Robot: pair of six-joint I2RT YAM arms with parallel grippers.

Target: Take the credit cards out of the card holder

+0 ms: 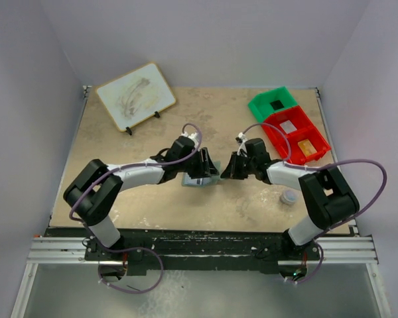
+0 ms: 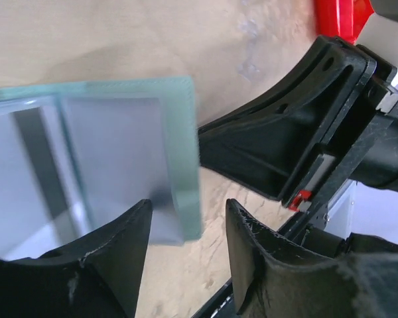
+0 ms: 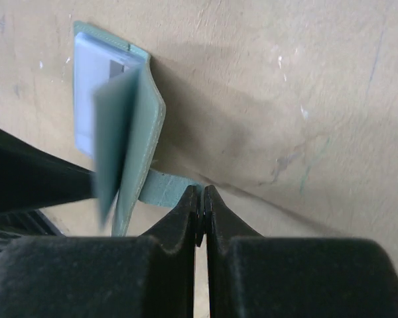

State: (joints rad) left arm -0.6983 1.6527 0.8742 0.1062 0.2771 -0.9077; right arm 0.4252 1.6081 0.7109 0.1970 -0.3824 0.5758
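Observation:
The card holder (image 1: 198, 177) lies at the table's middle between both grippers. In the left wrist view it (image 2: 119, 146) lies open, showing a pale blue-grey two-panel inside with a grey-green border. My left gripper (image 2: 186, 212) is open, its jaws either side of the holder's near corner and touching nothing. In the right wrist view the holder (image 3: 142, 126) has one flap raised. My right gripper (image 3: 203, 192) is shut on a grey-green strap (image 3: 166, 189) coming off the holder. A white card with a black stripe shows in the holder.
Red bins (image 1: 297, 136) and a green bin (image 1: 273, 104) stand at the back right. A white board on a stand (image 1: 135, 96) is at the back left. A small pale cylinder (image 1: 288, 197) sits near the right arm.

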